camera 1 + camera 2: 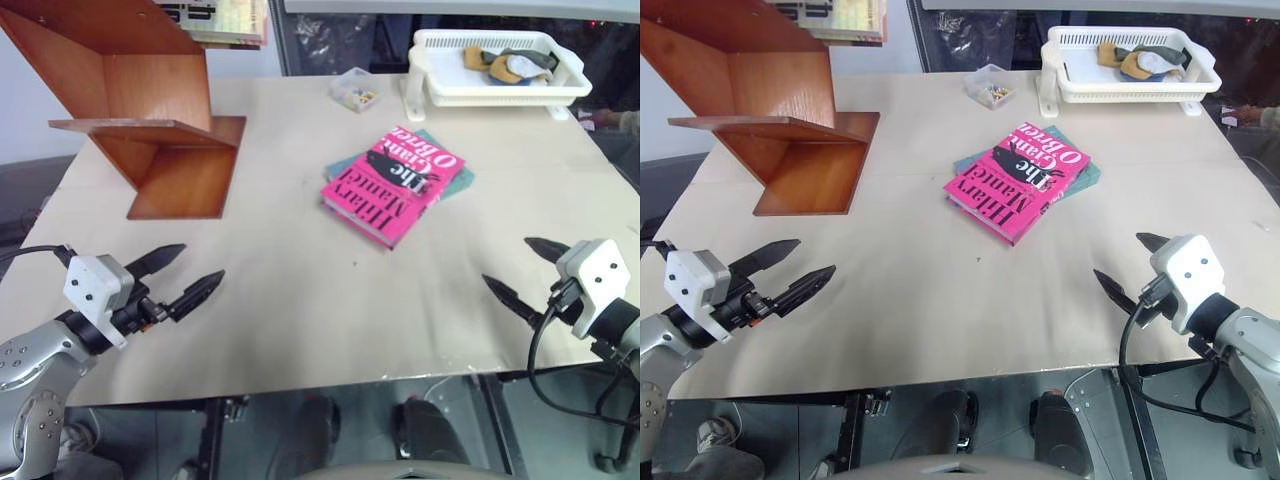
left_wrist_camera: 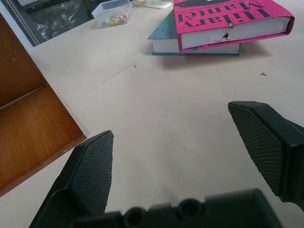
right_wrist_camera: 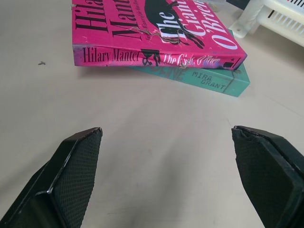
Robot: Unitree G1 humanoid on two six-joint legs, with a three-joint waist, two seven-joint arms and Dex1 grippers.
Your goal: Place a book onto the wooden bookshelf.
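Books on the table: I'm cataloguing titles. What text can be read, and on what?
"Hilary Mantel" and "The Giant O'Brien": cover of the pink book.
"Hilary Mantel The Giant O'Brien": its spine.
"MIRA GRANT": spine of the teal book beneath.
Print on the papers above the wooden bookshelf: too blurred.

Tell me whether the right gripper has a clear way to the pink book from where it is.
Probably yes. The right gripper is open and aimed at the pink book, with only bare table between them. The book lies on a teal book.
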